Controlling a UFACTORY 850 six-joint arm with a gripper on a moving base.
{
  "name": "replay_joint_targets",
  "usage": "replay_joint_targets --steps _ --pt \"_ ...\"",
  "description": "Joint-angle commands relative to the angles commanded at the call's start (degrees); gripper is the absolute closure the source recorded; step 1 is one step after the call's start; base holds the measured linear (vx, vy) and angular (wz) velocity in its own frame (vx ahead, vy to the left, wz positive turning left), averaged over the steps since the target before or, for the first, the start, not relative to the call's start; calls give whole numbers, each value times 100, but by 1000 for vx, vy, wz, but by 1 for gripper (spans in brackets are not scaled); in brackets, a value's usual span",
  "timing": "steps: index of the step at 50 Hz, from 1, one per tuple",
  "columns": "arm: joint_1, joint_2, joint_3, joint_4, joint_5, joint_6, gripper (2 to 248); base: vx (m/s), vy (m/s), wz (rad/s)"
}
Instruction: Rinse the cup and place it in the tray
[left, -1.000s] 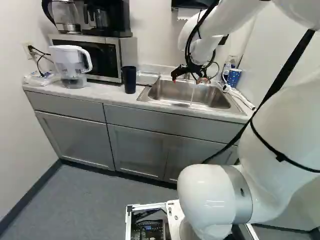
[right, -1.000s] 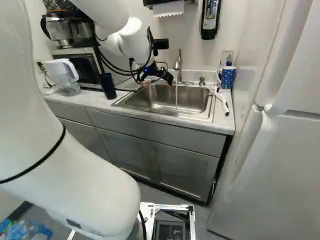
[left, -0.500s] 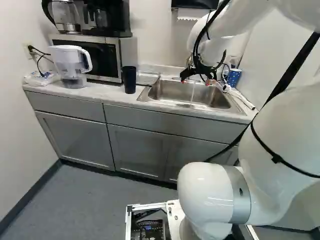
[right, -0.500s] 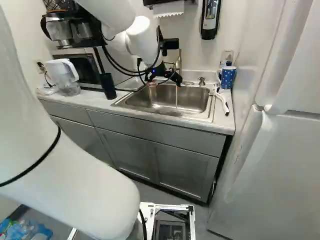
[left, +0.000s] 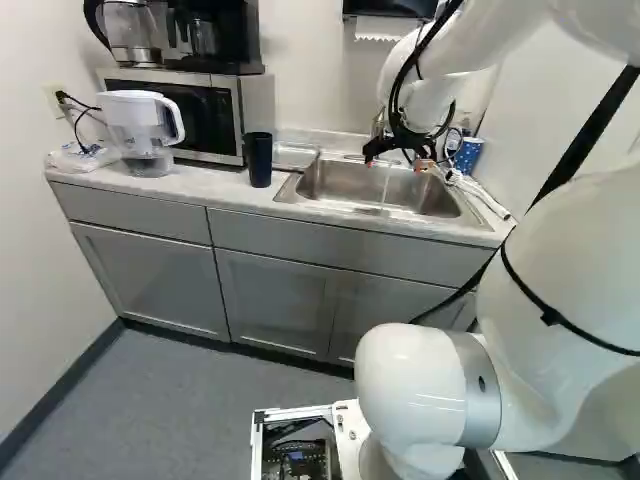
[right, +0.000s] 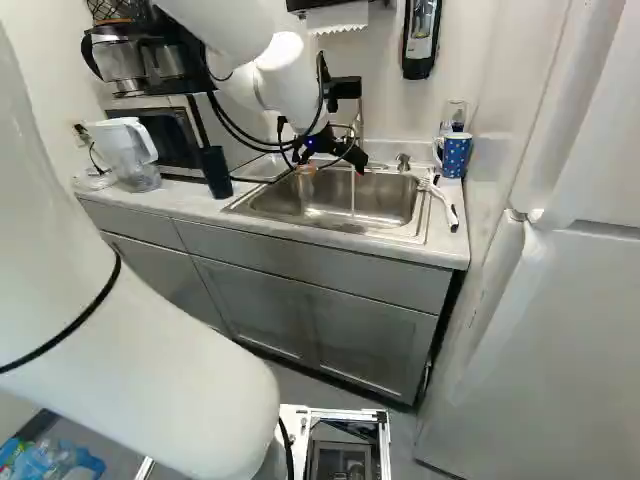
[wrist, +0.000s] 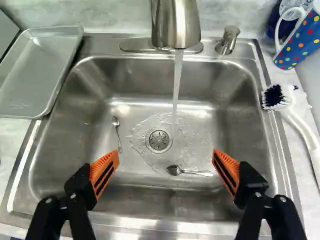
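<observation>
My gripper (left: 393, 164) hangs over the sink (left: 437, 214) in the left base view. In the wrist view the gripper (wrist: 166, 159) is open, its orange-padded fingers wide apart with nothing held. Ahead of them, water (wrist: 177, 82) runs from the faucet (wrist: 175, 22) into the basin. A dark tall cup (left: 259, 160) stands upright on the counter, left of the sink in the left base view. A blue dotted mug (right: 455, 155) stands beyond the sink's other side. The metal tray (wrist: 37, 75) lies beside the sink, with nothing on its visible part.
Two spoons, one near the drain (wrist: 173, 170) and another (wrist: 116, 125), lie in the basin. A white-handled brush (wrist: 295, 117) lies beside the sink. A water pitcher (left: 140, 125) and a microwave (left: 225, 110) stand on the counter; a soap dispenser (right: 420, 38) hangs on the wall.
The arm has carried the open gripper rightwards over the sink in both base views, mostly in the earlier half-second, with only a slight shift since. The base and the cup have stayed put.
</observation>
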Motion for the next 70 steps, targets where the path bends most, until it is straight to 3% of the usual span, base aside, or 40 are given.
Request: replay_joint_targets --steps 16,70 --pt "133 50 46 0 0 0 3 0 0 0" --pt "1256 153 139 0 0 0 3 0 0 0"
